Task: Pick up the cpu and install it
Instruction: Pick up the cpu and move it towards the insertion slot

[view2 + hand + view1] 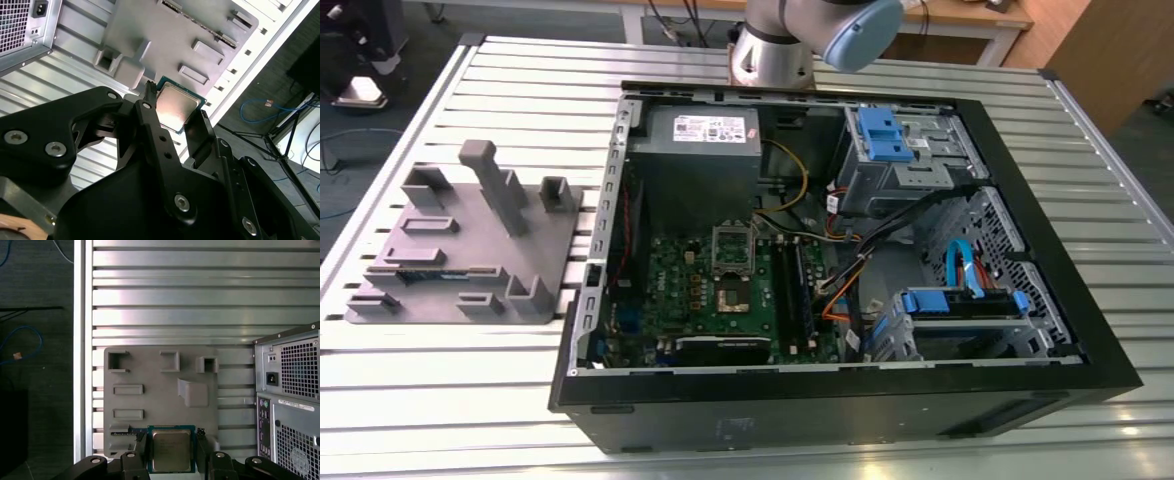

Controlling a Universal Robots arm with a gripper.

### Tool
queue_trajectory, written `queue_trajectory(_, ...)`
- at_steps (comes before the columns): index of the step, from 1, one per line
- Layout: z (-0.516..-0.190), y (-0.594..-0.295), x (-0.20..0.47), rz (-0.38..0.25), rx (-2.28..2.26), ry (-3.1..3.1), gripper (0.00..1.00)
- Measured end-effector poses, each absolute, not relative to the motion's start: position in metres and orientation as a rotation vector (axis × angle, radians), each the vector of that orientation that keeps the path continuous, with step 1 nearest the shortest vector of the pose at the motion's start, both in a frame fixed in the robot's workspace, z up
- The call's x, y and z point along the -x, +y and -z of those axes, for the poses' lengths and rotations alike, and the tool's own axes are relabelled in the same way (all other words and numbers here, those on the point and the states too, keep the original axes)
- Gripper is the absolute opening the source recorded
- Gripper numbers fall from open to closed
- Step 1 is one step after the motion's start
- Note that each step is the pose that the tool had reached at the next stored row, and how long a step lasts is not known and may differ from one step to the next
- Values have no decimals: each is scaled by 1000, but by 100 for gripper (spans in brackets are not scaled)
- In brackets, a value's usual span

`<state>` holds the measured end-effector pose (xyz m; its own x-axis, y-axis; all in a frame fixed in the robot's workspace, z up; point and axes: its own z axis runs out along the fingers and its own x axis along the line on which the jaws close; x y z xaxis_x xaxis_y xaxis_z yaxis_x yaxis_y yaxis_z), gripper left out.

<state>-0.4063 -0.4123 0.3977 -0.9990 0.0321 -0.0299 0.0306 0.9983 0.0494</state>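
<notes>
Fingers [202, 450] are pinched on opposite edges of the cpu [171, 450], which is kept flat over the grey fixture [160, 390] near the bench [200, 290] edge, probably to spare its underside contacts.

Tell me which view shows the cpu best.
The first wrist view: the cpu faces the camera squarely, silvery top and rim plain between the jaws. The second wrist view shows it tilted, partly behind a jaw.

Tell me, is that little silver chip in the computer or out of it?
Out. In the first wrist view the cpu sits clamped between the jaws above the grey fixture, outside the case.
</notes>
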Motion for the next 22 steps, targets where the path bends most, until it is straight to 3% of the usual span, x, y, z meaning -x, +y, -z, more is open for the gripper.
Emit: queue_trajectory(22,-398,-412,382,-76,-49,3112,47)
